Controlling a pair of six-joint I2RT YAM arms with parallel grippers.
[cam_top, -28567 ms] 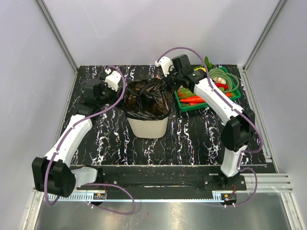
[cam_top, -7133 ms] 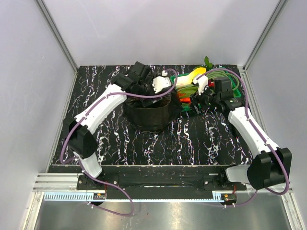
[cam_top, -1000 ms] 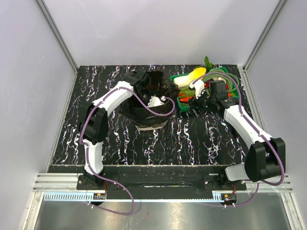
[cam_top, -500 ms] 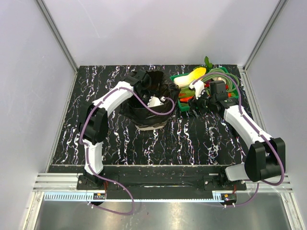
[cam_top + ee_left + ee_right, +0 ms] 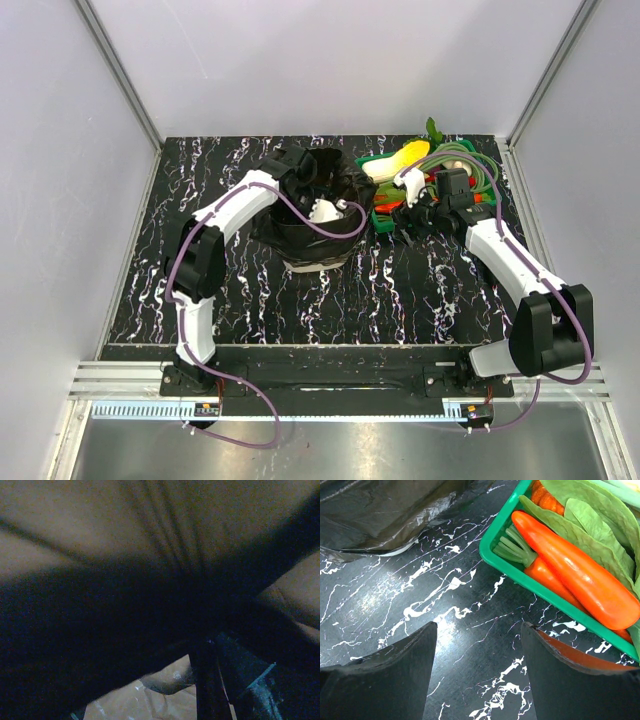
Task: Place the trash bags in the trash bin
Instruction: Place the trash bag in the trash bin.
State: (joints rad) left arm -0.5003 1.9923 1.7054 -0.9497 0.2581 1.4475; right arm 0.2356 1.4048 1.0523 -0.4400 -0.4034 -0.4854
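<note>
Top external view, nearest first: on the black marbled table (image 5: pixel 240 290) stands the trash bin (image 5: pixel 316 266), only a cream strip of its base showing — a trash bag (image 5: pixel 290 232) is draped over its walls and rim. The left gripper (image 5: pixel 325 212) is down inside the bin's mouth. Its wrist view is dark and blurred, all beige wall and black plastic; the jaws stand spread wide, though whether they touch the bag I cannot tell. Farther right, the right gripper (image 5: pixel 479 630) hovers over bare table with its fingers apart and nothing between them, just beside the green tray (image 5: pixel 502 562) — carrots (image 5: pixel 575 577) and leaves (image 5: pixel 580 525) lie in it.
</note>
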